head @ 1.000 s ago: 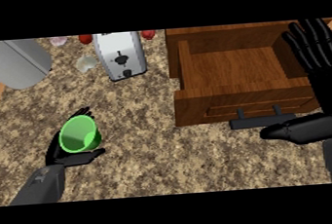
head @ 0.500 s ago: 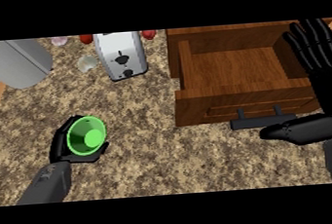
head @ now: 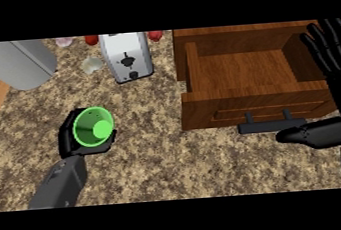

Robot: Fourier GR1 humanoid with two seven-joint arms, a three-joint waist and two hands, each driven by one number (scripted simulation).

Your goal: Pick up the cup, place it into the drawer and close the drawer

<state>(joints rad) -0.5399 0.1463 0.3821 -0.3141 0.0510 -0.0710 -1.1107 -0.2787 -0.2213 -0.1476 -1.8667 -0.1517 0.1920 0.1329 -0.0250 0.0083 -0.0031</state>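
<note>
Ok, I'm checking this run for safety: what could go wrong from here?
The green round cup, held in the left hand, must cross to the open wooden drawer; it could clip the drawer's front wall. The open right hand beside the drawer's right side might block the way.

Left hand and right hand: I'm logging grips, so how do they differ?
The left hand is curled round the green cup; the right hand is open, fingers straight, holding nothing. The left hand sits over the counter at lower left; the right hand shows at the right edge by the open drawer. Both are black.
</note>
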